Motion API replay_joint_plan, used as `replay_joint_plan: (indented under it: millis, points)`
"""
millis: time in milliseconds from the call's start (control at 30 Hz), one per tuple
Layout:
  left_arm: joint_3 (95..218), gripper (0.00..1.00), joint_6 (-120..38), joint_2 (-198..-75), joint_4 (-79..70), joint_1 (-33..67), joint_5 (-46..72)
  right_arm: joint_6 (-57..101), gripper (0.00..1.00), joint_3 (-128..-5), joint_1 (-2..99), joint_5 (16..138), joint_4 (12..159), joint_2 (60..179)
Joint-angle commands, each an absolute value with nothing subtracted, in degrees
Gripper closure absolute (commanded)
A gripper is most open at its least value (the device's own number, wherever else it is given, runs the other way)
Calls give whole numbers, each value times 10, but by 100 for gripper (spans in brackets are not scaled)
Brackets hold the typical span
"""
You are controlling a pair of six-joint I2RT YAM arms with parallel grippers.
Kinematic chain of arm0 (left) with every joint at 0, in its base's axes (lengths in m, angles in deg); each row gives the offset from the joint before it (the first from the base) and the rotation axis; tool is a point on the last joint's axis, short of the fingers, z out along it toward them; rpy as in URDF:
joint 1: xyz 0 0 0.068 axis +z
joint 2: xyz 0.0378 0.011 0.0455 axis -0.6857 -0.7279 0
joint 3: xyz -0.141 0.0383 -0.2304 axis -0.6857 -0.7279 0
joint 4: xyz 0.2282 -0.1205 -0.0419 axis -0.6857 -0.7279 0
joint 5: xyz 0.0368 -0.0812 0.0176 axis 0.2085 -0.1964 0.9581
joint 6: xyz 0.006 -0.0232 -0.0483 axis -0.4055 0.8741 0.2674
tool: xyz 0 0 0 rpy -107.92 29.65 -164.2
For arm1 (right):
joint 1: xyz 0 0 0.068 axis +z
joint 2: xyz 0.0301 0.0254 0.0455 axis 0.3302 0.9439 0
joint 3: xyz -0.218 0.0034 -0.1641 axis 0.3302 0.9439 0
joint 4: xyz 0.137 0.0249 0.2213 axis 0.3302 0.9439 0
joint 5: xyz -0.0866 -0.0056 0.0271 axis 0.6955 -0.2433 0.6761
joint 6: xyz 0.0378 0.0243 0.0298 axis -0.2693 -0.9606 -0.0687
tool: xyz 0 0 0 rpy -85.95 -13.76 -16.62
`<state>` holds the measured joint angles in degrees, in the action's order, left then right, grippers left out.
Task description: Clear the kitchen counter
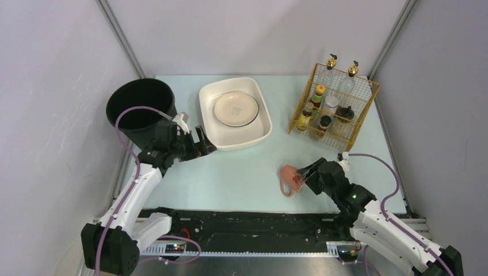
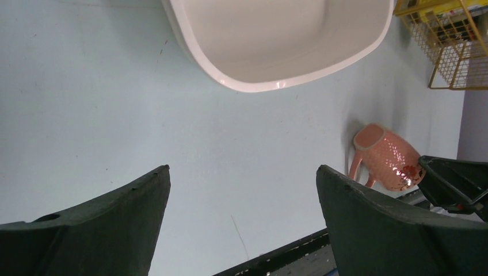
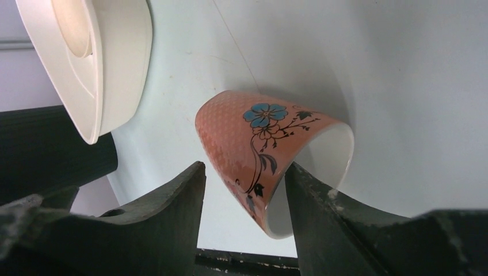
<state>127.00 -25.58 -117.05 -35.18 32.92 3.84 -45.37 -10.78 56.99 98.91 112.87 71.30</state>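
Though unseen overhead, flower [image 3: 265, 114] on mug [image 3: 225, 133].

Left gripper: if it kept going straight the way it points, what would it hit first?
Probably the white tub: the open left gripper points toward its near rim, with only bare kitchen counter between. If it tilts downward, it could touch the counter first; depth is unclear.

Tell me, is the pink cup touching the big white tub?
Apart. The top view shows a wide strip of bare green counter between the pink cup, lying on its side, and the white tub.
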Motion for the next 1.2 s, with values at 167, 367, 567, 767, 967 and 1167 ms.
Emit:
replay_joint_plan:
  millis: [167, 367, 567, 767, 967, 1167]
  points:
    - [1270, 0, -280, -1154, -353, 327, 18, -465, 58, -97, 572, 1015, 1024, 754]
    - [1264, 0, -281, -1147, -352, 326, 13, -449, 88, -104, 572, 1028, 998, 760]
    - [1260, 0, -280, -1143, -352, 326, 10, -402, 100, -151, 574, 1022, 968, 805]
    - [1256, 0, -279, -1141, -352, 326, 7, -319, 100, -231, 580, 998, 939, 865]
    - [1258, 0, -279, -1139, -352, 326, 8, -189, 100, -349, 586, 952, 937, 939]
    - [1257, 0, -279, -1128, -351, 326, 24, -72, 100, -485, 586, 889, 965, 1033]
